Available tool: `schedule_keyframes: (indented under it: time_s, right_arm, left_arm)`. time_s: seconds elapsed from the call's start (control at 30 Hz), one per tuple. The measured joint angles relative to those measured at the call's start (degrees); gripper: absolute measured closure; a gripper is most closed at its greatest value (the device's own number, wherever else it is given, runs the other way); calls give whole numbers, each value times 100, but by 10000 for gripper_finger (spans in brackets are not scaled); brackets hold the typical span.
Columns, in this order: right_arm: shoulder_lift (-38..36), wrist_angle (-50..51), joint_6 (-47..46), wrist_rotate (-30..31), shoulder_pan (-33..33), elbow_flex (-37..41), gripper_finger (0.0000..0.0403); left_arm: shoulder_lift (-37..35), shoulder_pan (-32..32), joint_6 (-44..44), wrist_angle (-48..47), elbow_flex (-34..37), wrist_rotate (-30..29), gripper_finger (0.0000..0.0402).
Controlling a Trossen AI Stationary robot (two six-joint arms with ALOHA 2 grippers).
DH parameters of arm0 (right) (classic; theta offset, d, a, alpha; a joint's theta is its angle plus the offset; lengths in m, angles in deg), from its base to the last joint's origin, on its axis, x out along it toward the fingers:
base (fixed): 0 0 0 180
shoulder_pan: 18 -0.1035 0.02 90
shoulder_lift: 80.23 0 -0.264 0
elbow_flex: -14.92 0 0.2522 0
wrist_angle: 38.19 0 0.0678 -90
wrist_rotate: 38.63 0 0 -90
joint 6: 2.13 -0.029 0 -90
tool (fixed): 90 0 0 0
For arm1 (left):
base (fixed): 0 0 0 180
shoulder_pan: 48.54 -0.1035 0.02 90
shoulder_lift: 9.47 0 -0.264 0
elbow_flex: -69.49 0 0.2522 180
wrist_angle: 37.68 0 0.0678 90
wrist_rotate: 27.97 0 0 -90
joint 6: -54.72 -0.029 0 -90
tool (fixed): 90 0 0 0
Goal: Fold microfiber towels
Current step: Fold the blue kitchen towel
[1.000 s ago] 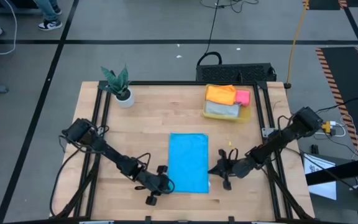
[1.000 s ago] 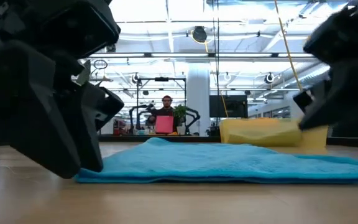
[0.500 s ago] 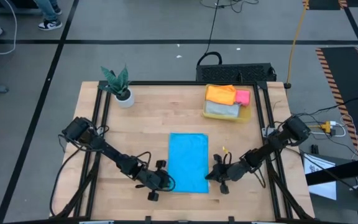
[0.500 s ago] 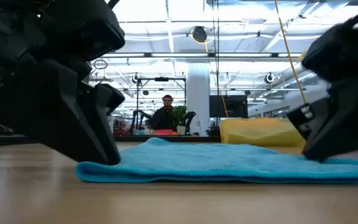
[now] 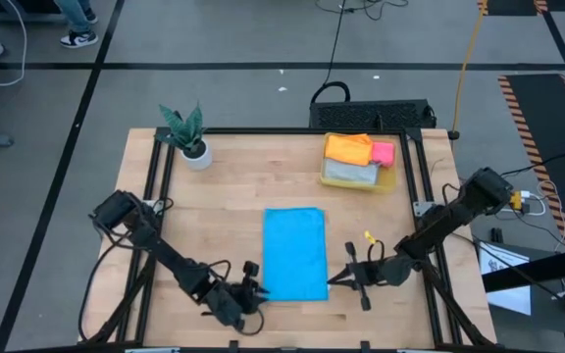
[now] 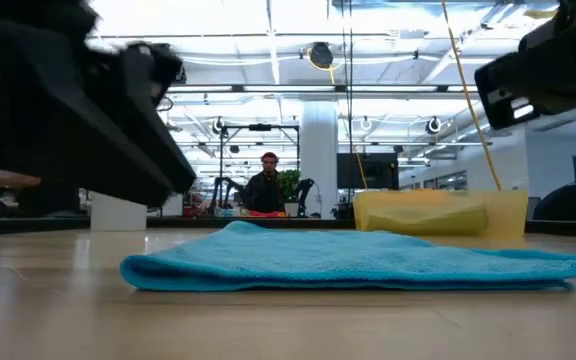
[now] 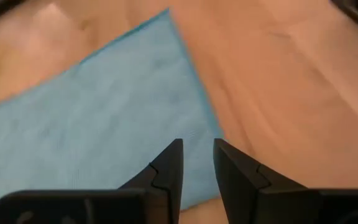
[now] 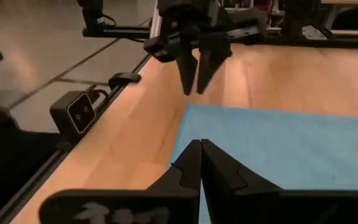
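Note:
A bright blue towel (image 5: pixel 294 253) lies flat as a long rectangle on the wooden table, its near end toward the front edge; it also shows in the low view (image 6: pixel 348 262). My left gripper (image 5: pixel 256 291) hovers open just off the towel's near left corner (image 7: pixel 197 146), with nothing between its fingers. My right gripper (image 5: pixel 339 279) hangs shut off the near right corner (image 8: pixel 197 146), above the cloth. Orange (image 5: pixel 349 147), pink (image 5: pixel 384 153) and grey (image 5: pixel 349 172) towels lie in the yellow bin (image 5: pixel 392 181).
A potted plant (image 5: pixel 189 137) stands at the far left of the table. The bin sits at the far right. A small camera (image 8: pixel 79 112) is mounted at the table's edge. A person (image 6: pixel 266 185) sits far behind the table. Bare wood surrounds the towel.
Both grippers have risen off the table from beside the blue towel's near corners. The left one has turned with hardly any sideways shift; the right one has shifted slightly. The towel stays flat on the table.

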Motion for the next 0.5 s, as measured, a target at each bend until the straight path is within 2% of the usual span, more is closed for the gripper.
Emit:
schedule_keyframes:
  time_s: [0.1, 0.3, 0.5]
  right_arm:
    - [-10, -21, 159, -3, -10, 0, 403]
    - [-5, 184, 186, 9, 141, 2, 403]
    - [-5, 327, 186, 16, 409, 4, 403]
  left_arm:
    - [0, 141, -488, -247, -109, 130, 309]
    - [0, 231, -812, -562, -111, 522, 305]
    - [30, 124, -1145, -593, -96, 561, 256]
